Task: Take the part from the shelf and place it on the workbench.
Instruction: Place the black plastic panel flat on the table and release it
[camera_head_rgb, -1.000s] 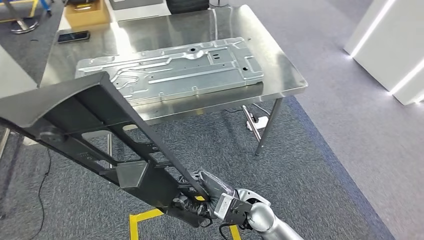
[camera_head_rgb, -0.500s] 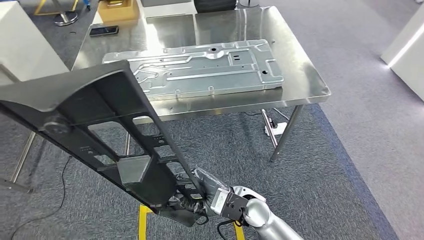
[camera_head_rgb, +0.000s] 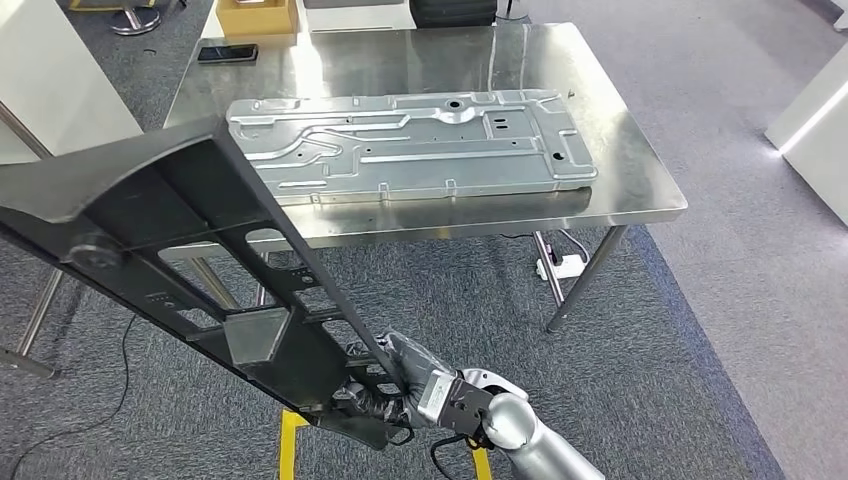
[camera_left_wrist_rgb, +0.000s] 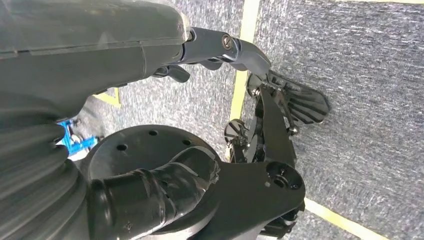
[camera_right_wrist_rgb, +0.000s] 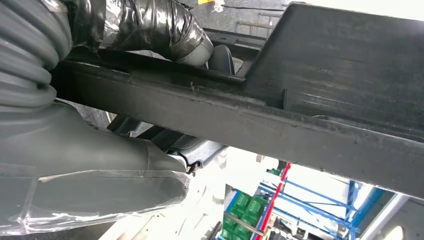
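Observation:
My right hand (camera_head_rgb: 400, 392) grips the near end of a long black openwork frame part (camera_head_rgb: 200, 260), which slants up and away to the left over the carpet. In the right wrist view the part's black bar (camera_right_wrist_rgb: 250, 120) runs across, with the hand's thumb over it and its fingers (camera_right_wrist_rgb: 100, 165) under it. The steel workbench (camera_head_rgb: 640, 190) stands ahead, beyond the part's far end. My left hand (camera_left_wrist_rgb: 220, 45) hangs over the floor with its fingers stretched out and nothing in them.
A large stamped silver metal panel (camera_head_rgb: 420, 140) covers much of the workbench top. A phone (camera_head_rgb: 228, 53) and a cardboard box (camera_head_rgb: 257, 15) lie at its far left corner. A white cabinet (camera_head_rgb: 60, 80) stands left; yellow floor tape (camera_head_rgb: 290, 440) marks the carpet.
The whole picture has shifted: the camera turned, so the workbench now sits further right and squarer ahead. The black part stays in my right hand's grip.

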